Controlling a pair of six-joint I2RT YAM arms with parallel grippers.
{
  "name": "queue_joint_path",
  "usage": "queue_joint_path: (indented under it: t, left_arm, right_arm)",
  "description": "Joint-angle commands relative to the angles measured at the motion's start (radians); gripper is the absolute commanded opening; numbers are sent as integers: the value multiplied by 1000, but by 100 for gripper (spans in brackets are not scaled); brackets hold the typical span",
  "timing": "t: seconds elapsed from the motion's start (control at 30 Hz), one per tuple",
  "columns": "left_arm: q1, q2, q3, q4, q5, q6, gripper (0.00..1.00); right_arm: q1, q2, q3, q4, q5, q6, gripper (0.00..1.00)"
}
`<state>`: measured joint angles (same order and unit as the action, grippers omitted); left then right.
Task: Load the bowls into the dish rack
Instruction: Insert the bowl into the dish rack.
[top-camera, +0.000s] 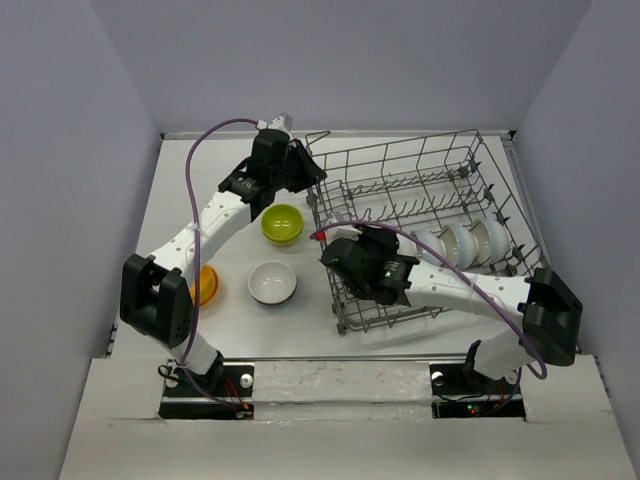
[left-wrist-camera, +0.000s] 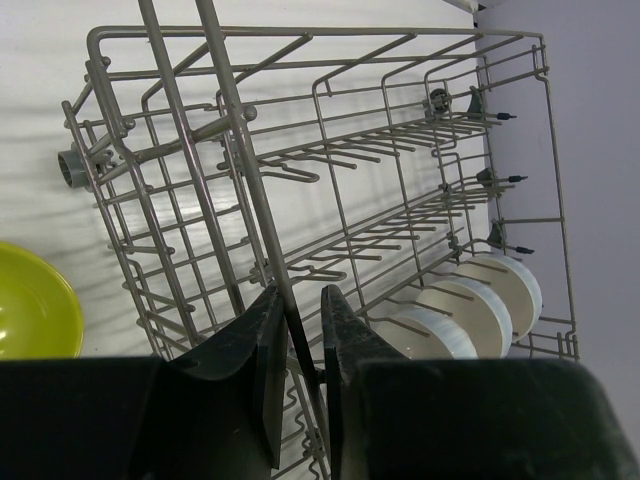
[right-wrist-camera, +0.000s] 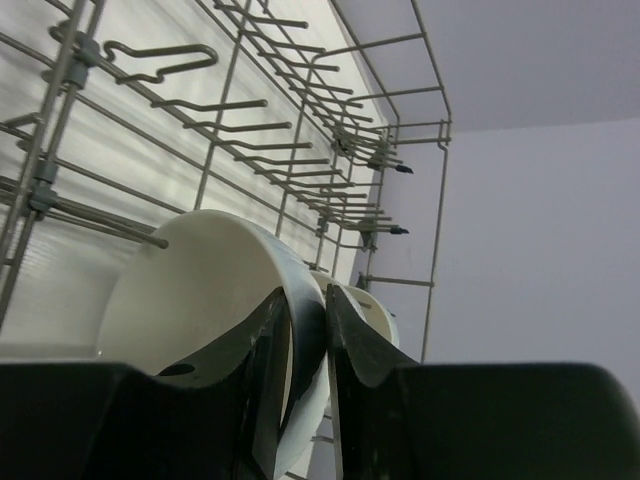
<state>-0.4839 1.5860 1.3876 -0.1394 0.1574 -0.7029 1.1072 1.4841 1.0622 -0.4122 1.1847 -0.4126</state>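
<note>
Nearest the arm bases, an orange bowl and a white bowl sit on the worktop, left of the dish rack and outside it. Farther in, the right hand reaches inside the rack, its fingers set narrow on either side of the rim of a racked white bowl standing on edge. Whether they pinch or merely straddle the rim cannot be told. Two more white bowls stand on edge beyond it, to the right. Farther again, a lime bowl rests mouth-up on the worktop just beside the rack's left wall. Farthest, the left hand is closed about a wire at the rack's far left corner. The three loose bowls thus lie left of the right hand, across the rack wall. They are nearer the left arm, which is occupied. Being round, they offer no preferred grasp axis.
</note>
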Motion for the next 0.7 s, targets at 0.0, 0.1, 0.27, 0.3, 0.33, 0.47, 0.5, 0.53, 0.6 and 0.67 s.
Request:
queue_joint_path:
  t: [0.0,0.1,0.27,0.3,0.33,0.47,0.5,0.53,0.6,0.67]
  left_arm:
    - [7,-67,39,87,10,54,0]
    - [7,-67,39,89,10,56,0]
    - [7,-67,39,87,10,56,0]
    - [7,-67,39,87,10,56,0]
    - [7,-67,39,87,10,56,0]
    - [5,-70,37,86,8,56,0]
    - [7,-72,37,86,8,56,0]
    - [5,-70,37,86,8,56,0]
    - [7,-72,37,86,8,56,0]
    - [5,-70,37,87,8,56,0]
  right_arm:
    - [36,27,12,-28,-71,58,27]
    - [36,27,16,-40,-83,72,29]
    - [36,27,27,-60,-92,109,33]
    - [36,27,27,-63,-92,113,34]
    - [36,27,27,-69,-92,120,35]
    - [36,21,32,-96,-103,172,37]
    - [36,19,28,-102,-105,188,38]
    - [36,16,28,-102,-105,195,38]
    - [36,15,21,-111,-103,215,40]
    - [36,16,18,-115,-105,239,40]
